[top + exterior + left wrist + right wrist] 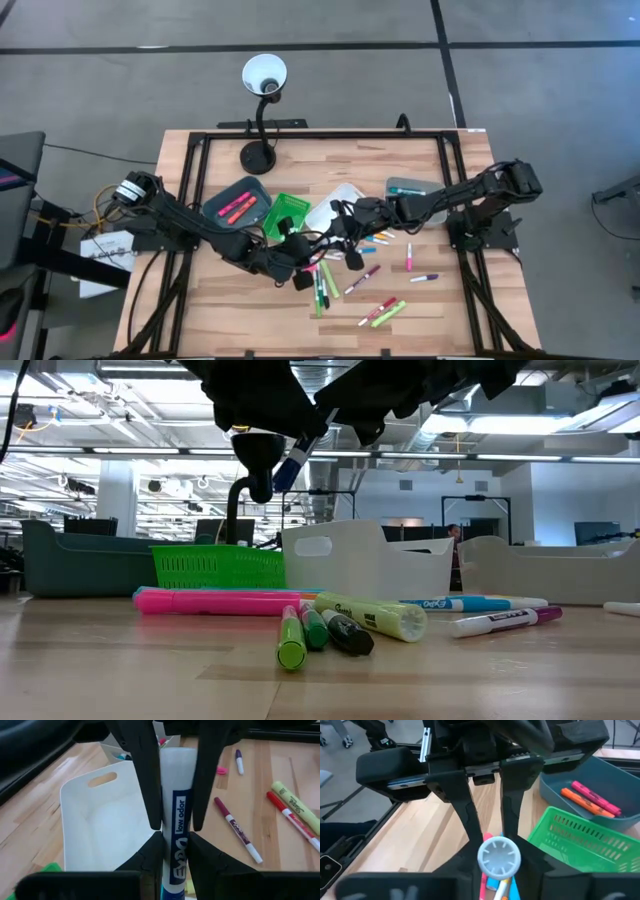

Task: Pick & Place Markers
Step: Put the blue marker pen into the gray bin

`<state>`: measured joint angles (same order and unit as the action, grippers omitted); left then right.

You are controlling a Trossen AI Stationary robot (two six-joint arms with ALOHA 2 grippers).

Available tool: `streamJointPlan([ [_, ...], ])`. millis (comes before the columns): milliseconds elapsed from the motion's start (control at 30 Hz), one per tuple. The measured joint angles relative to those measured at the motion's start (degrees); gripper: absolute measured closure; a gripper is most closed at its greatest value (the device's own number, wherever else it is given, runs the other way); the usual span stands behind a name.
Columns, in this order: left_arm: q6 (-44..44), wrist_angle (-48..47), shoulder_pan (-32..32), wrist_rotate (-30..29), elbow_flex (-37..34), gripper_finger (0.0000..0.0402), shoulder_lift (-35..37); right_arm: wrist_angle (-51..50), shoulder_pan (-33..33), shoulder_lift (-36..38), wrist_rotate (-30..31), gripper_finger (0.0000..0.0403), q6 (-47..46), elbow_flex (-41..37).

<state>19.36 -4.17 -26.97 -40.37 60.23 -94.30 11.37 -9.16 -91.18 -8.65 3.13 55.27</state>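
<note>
A white marker with a blue label (175,785) hangs in the air over the table's middle, between my two grippers; the low view shows it tilted (293,463). My left gripper (175,847) is shut on its near, labelled part. My right gripper (499,854) comes from the opposite side and is shut on its other end. In the high view the two meet, left gripper (300,252) and right gripper (345,238). Several more markers (322,285) lie loose on the wood in front. My left gripper pinches the marker's labelled barrel (175,857) between its two fingers, coming slanting down from the table's left. The marker runs forward along the fingers, lifted clear of the table. My right gripper pinches the marker's white part (175,765) between its two fingers (147,780), slanting down from the table's right. The marker's round end (499,856) faces back between the fingers, so it lies along them and clear of the table.
A teal bin (222,200) with pink and orange markers, a green basket (288,213) and a white bin (340,200) stand just beyond the grippers. Another bin (408,188) sits at the right. A lamp (262,80) stands at the far edge.
</note>
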Motion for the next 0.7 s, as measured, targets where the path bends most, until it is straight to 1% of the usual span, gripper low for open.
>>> streamJointPlan([
  [100,-0.27,0.16,-0.01,0.01,0.00,0.0332,0.00,-0.13,0.26,0.00,-0.01,0.0347,0.21,0.00],
  [200,-1.00,0.38,0.46,-0.06,0.00,0.0319,0.00,-0.74,0.41,0.49,-0.02,0.0346,-0.10,0.00],
  [333,-4.65,0.44,1.75,0.19,0.00,0.0287,0.00,-1.67,0.83,0.78,0.02,0.0335,-2.18,-0.02],
  [433,-7.08,0.52,3.65,0.12,0.00,0.0255,0.00,-3.83,1.82,1.25,0.33,0.0337,-2.44,-0.02],
  [567,-7.19,0.95,6.11,-0.61,0.00,0.0215,0.02,-10.10,3.45,3.95,4.22,0.0342,-5.97,0.04],
  [700,-8.20,0.63,7.80,-3.21,0.00,0.0186,0.67,-20.27,4.47,8.15,8.46,0.0343,-8.22,-0.13],
])
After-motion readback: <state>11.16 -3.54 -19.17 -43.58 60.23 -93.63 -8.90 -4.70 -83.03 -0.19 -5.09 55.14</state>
